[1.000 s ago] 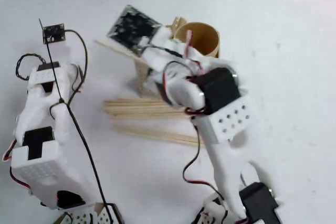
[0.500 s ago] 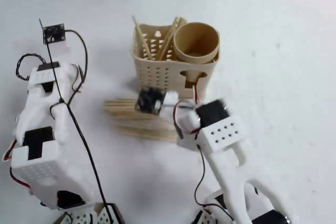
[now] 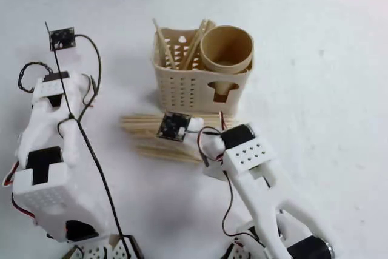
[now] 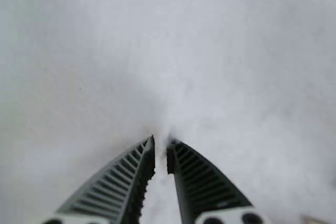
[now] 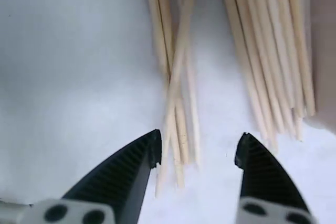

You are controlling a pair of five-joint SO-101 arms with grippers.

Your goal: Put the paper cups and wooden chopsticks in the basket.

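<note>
Right gripper [image 5: 198,145]: released, jaws spread and low over the desk [image 3: 327,59], straddling the near ends of a small bundle of loose wooden chopsticks [image 5: 176,93]. Recommended pick: lower until both tips meet the desk, centre on the crossed sticks, close slowly so none roll free, then lift level. Left gripper [image 4: 160,148]: clenched on nothing, above bare desk, well apart from the work. Larger chopstick bundle [image 5: 268,51]: just beside the first, likely to be nudged. Basket [image 3: 194,86]: directly beyond the sticks, its wall close ahead of the arm. It holds one paper cup [image 3: 227,47] and several stored chopsticks [image 3: 182,47], leaning.
</note>
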